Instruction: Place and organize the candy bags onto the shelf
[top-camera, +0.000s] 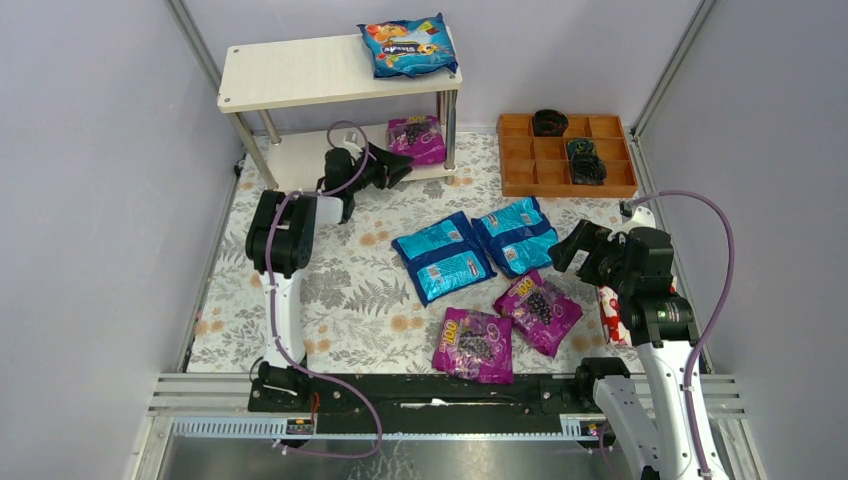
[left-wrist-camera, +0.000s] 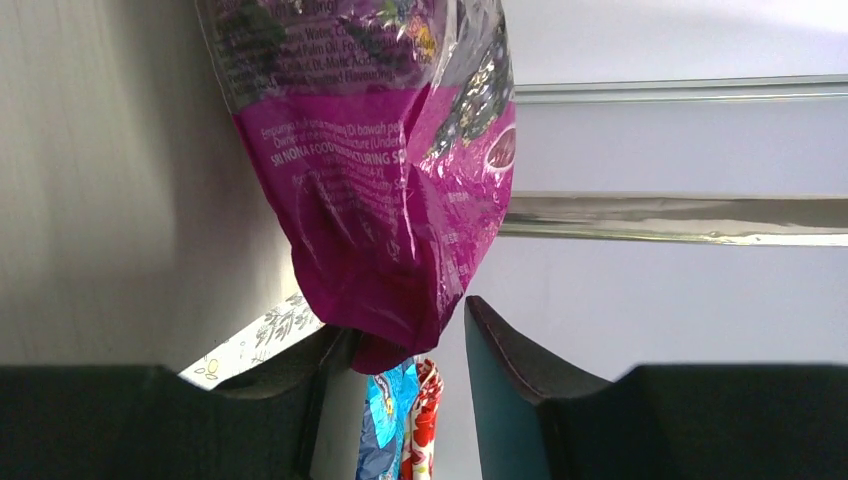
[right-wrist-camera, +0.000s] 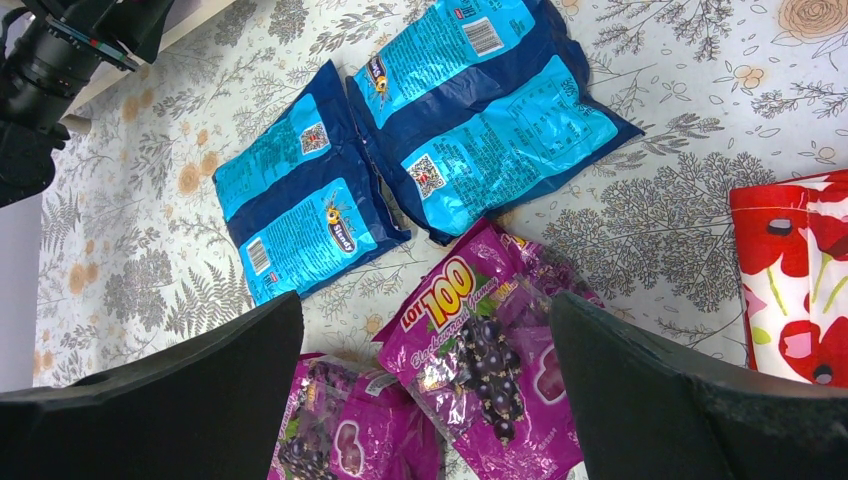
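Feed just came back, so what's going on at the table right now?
The left gripper is at the lower tier of the shelf, jaws open around the end of a purple bag lying there. One blue bag sits on the top tier. The right gripper hovers open over two purple bags on the table; two blue bags lie beside them.

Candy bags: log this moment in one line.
left gripper open at purple bag, lower board | right gripper open over table | blue bag on top board | four bags unshelved
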